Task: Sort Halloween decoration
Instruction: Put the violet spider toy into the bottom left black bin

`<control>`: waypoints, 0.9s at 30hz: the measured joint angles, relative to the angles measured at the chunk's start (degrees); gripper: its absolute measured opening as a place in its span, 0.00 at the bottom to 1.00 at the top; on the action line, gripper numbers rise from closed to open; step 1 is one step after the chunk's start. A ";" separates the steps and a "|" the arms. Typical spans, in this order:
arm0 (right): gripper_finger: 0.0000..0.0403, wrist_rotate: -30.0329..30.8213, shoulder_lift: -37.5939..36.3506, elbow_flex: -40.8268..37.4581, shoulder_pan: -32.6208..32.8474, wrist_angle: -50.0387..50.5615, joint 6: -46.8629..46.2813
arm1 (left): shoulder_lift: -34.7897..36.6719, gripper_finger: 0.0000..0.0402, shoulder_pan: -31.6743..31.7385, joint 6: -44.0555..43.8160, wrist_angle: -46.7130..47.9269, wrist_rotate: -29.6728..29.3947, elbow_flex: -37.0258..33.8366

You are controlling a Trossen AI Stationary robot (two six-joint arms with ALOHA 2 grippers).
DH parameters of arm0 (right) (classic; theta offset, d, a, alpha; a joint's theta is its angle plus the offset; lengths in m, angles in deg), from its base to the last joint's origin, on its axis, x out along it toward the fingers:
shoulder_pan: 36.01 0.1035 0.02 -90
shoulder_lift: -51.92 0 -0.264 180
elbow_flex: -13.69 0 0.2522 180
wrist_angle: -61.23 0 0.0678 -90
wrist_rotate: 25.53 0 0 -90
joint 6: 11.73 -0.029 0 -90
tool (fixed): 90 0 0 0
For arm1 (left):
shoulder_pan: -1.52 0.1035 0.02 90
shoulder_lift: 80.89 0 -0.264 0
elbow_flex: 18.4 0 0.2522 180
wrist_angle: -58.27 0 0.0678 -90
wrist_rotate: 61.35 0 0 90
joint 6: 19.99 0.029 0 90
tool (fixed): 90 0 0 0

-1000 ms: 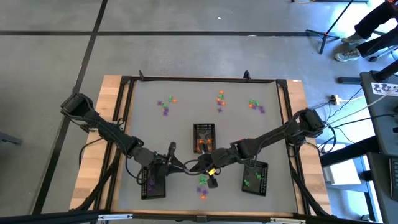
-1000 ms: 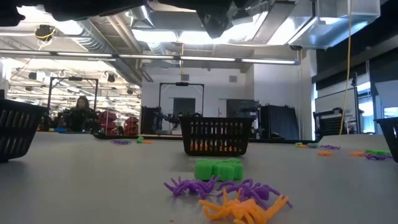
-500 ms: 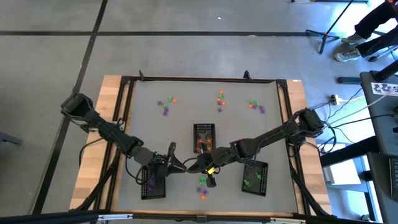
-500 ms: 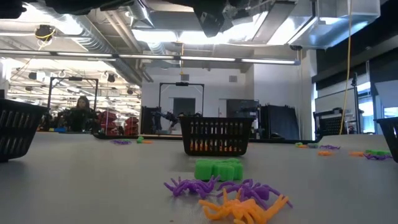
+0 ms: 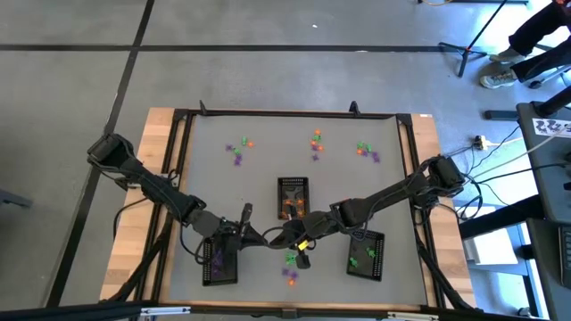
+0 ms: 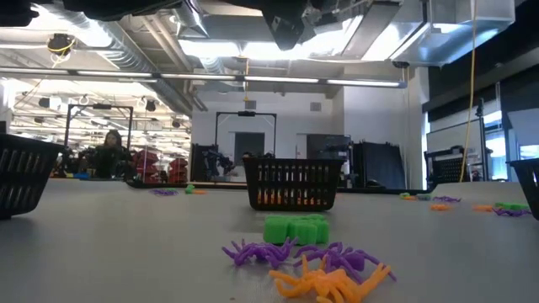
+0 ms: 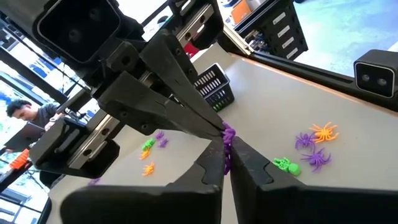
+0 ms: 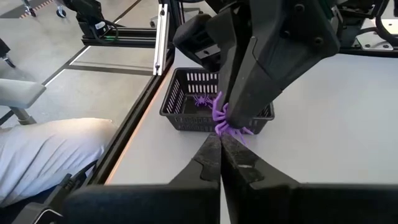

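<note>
Your left gripper [image 7: 222, 163] and right gripper [image 8: 220, 144] meet tip to tip above the table [image 5: 268, 169], between the left tray [image 5: 219, 261] and the centre tray [image 5: 293, 196], both clenched on one purple spider [image 7: 227, 135]. It sits right at the pinched tips, legs splaying out beyond the right fingers [image 8: 239, 163]; you cannot tell its long axis. Below, a green, purple and orange pile [image 6: 316, 261] lies near the front edge.

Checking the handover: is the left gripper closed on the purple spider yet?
Shut on it. In the left wrist view the left gripper pinches the purple spider, which the right gripper also holds.
</note>
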 joint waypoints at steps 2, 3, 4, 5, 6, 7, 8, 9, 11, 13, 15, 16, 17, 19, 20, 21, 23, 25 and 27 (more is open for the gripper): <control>0.01 0.07 0.00 0.00 0.00 0.03 0.04 | 0.00 0.00 0.00 -0.06 0.02 0.00 0.00; 0.02 0.10 0.00 0.00 0.00 0.02 0.05 | 0.00 0.00 0.00 -0.08 0.04 0.00 0.00; 0.04 0.17 0.00 0.00 0.00 -0.02 0.05 | 0.00 0.00 0.00 -0.30 0.04 0.02 0.00; 0.06 0.32 0.00 0.00 0.03 -0.04 0.07 | 0.00 0.00 0.00 -0.54 0.05 0.02 0.00; 0.08 0.38 0.00 0.00 0.09 -0.04 0.09 | 0.00 0.00 0.00 -1.13 0.24 0.06 0.00; 0.11 0.38 0.00 0.00 0.07 -0.06 0.16 | 0.00 0.00 0.00 -1.92 0.55 0.12 0.00; 0.14 0.38 0.00 0.00 0.08 -0.06 0.17 | 0.00 0.00 -0.01 -2.64 0.95 0.13 0.00; 0.17 0.38 0.00 0.00 0.09 0.03 0.18 | 0.00 0.00 -0.03 -3.38 1.59 0.13 0.00; 0.25 -0.02 0.00 0.00 0.09 0.37 0.19 | 0.00 0.00 -0.36 -4.77 3.64 -0.47 0.00; 0.32 -0.09 0.00 0.00 0.09 0.55 0.18 | 0.00 0.00 -1.04 -5.81 5.91 -3.01 0.00; 0.38 0.38 -0.02 0.00 0.09 0.60 0.18 | 0.25 0.00 -1.98 -6.59 8.55 -5.23 0.00; 0.40 0.85 0.00 0.00 0.09 0.76 0.18 | 0.54 0.00 -2.50 -7.36 10.19 -5.97 -0.01; 0.42 1.52 -0.02 0.00 0.09 1.12 0.18 | 0.98 0.00 -3.10 -8.39 11.44 -6.55 -0.02; 0.44 3.33 0.00 0.00 0.09 2.15 0.22 | 2.56 0.00 -4.55 -11.32 14.16 -7.13 -0.02; 0.45 4.04 -0.02 0.00 0.08 2.70 0.21 | 3.44 0.00 -5.43 -12.95 15.29 -7.19 -0.02; 0.45 4.56 -0.02 0.00 0.07 3.29 0.22 | 4.53 0.00 -6.35 -14.70 16.76 -7.17 -0.02; 0.45 5.18 -0.02 0.00 0.07 4.03 0.25 | 6.88 0.00 -8.45 -18.92 20.08 -7.28 -0.02; 0.45 5.51 -0.02 0.02 0.05 4.05 0.72 | 9.40 0.00 -10.53 -24.65 23.10 -8.04 -0.01; 0.45 5.58 -0.02 0.00 0.04 3.94 1.60 | 11.62 0.00 -12.75 -32.40 26.68 -8.21 0.00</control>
